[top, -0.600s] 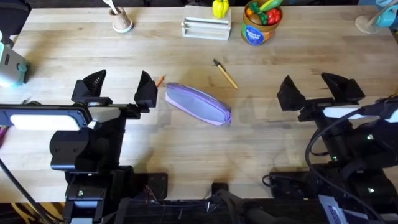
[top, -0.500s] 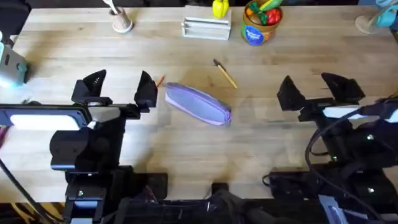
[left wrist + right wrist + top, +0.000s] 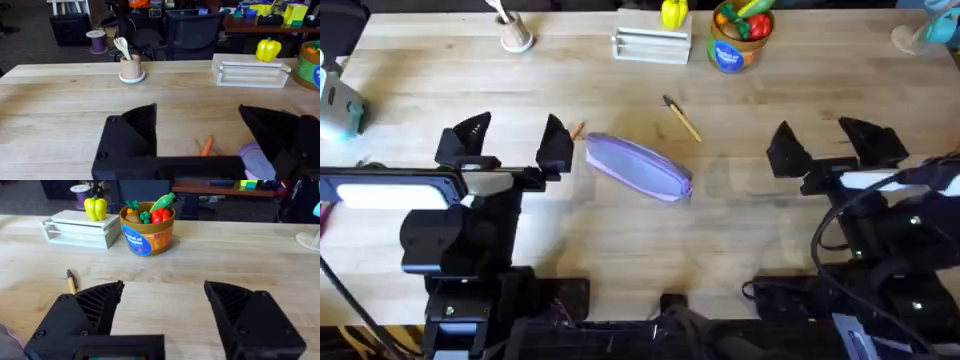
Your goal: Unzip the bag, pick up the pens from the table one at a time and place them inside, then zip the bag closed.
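Overhead: bag (image 3: 638, 167) lying slantwise on worktop (image 3: 740, 220), zip shut, just beside released left hand (image 3: 513, 143); right hand (image 3: 836, 148) released, farther off.

Along the far edge I see a small tan cup (image 3: 515, 38) holding white sticks, a white rack (image 3: 652, 45) with a yellow toy pepper (image 3: 673, 13) on it — and beside that a tub of toy vegetables (image 3: 740, 37).
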Controlling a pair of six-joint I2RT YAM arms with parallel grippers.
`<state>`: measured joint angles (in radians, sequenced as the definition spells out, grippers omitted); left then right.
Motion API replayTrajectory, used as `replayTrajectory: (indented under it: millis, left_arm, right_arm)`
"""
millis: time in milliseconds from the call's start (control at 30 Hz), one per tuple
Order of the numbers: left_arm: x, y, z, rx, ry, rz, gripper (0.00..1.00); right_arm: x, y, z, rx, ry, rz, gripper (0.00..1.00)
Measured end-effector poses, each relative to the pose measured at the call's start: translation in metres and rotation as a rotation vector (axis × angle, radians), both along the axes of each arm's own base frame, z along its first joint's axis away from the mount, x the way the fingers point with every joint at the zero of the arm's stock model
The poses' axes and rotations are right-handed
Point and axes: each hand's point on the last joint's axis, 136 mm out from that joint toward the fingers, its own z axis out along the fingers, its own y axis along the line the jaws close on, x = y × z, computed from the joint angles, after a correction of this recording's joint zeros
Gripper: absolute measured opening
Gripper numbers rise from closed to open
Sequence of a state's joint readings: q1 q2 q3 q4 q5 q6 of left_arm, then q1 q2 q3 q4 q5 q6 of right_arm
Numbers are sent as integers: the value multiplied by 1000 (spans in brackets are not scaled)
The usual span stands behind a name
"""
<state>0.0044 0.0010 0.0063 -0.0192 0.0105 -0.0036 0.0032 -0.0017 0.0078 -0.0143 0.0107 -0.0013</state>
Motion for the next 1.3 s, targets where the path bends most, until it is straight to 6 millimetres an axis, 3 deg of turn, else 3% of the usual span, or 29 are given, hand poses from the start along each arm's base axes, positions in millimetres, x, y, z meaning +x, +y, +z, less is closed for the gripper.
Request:
replayTrajectory:
  millis: [200, 300, 400, 500, 633, 700, 900, 1000, 1167, 1300]
  left_arm:
    - [0, -7, -2, 8, 8, -39, 991]
    - [-3, -16, -12, 56, 67, -96, 991]
    - [-9, -25, -9, 122, 121, -154, 991]
    - [-15, -34, 15, 201, 142, -221, 992]
    - [-19, -46, 48, 320, 183, -312, 992]
    - [-19, -49, 60, 379, 227, -351, 992]
    - [-8, -52, 79, 562, 382, -464, 992]
    - [4, -52, 76, 656, 455, -529, 992]
    - [12, -51, 47, 785, 617, -682, 991]
    - [23, -50, 31, 847, 646, -738, 992]
  right_arm:
    - [-3, 1, -2, 1, 34, 3, 995]
    - [-12, 1, -11, 2, 137, 8, 996]
    - [-24, 1, -16, 2, 251, 8, 996]
    - [-33, 1, 12, 2, 282, 8, 996]
    - [-41, 2, 73, 2, 274, 10, 996]
    - [-43, 2, 92, 4, 296, 13, 996]
    - [-48, 10, 117, 47, 440, 47, 996]
    - [-47, 16, 122, 70, 481, 74, 996]
    - [-52, 30, 117, 111, 528, 148, 996]
    - [-56, 40, 115, 136, 545, 207, 996]
